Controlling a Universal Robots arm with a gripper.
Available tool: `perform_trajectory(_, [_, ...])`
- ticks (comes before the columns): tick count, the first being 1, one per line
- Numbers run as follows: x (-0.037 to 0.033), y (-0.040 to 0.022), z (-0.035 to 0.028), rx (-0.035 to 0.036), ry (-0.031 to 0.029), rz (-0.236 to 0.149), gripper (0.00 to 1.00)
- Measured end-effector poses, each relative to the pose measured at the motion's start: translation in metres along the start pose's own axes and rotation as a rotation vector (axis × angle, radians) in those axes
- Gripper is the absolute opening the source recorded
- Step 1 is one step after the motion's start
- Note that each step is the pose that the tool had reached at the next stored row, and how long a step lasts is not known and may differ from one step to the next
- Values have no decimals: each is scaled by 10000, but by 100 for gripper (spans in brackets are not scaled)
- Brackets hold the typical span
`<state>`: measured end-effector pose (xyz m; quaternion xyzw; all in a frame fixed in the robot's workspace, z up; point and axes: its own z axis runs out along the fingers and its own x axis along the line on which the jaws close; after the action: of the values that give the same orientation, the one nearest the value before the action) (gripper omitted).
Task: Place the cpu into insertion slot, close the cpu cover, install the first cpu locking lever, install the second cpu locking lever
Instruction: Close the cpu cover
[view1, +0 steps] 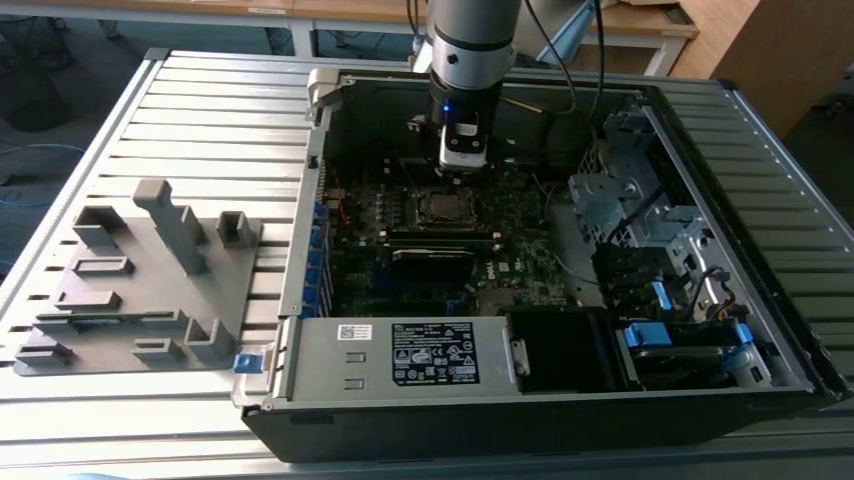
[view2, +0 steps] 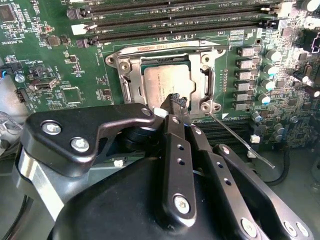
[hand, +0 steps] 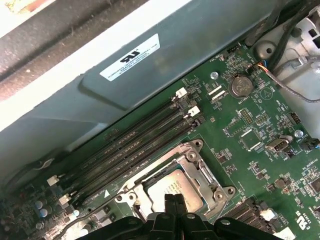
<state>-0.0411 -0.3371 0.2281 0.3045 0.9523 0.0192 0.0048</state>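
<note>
The cpu (view2: 162, 85) lies flat in the insertion slot (view1: 441, 207) on the green motherboard, its silver top showing through the window of the cpu cover (view2: 206, 75), which lies down over it. One thin locking lever (view2: 240, 140) sticks out free from the socket's corner, over the board. My gripper (view2: 175, 102) is shut with nothing between its fingers. Its tips hover at the socket's edge, just over the rim of the cpu (hand: 175, 185). In the exterior view the gripper (view1: 463, 168) hangs above the socket inside the open computer case.
Long black memory slots (hand: 135, 145) run beside the socket. The case wall (hand: 150, 85) rises close behind them. A drive cage and cables (view1: 627, 210) fill the exterior view's right. A grey fixture (view1: 134, 280) sits outside the case on the exterior view's left.
</note>
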Motion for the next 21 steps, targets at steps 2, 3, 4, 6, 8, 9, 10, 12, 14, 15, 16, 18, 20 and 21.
perform_trajectory(2, [0,0,0,0,6,-158,11])
perform_trajectory(3, [0,0,0,0,12,-294,11])
perform_trajectory(4, [0,0,0,1,18,-441,11])
perform_trajectory(6, [0,0,0,2,30,-759,11])
perform_trajectory(8, [0,0,0,2,44,-1100,11])
perform_trajectory(9, [0,0,1,2,50,-1272,11])
perform_trajectory(10, [0,0,1,3,57,-1440,11])
perform_trajectory(12, [0,0,1,4,71,-1781,11])
perform_trajectory(14, [0,0,1,5,84,-2137,11])
perform_trajectory(15, [0,0,1,6,91,-2307,11])
perform_trajectory(16, [0,0,1,6,98,-2476,11])
perform_trajectory(18, [0,0,1,7,112,-2813,11])
perform_trajectory(20, [0,0,2,8,125,-3150,11])
perform_trajectory(21, [0,0,2,9,132,-3325,11])
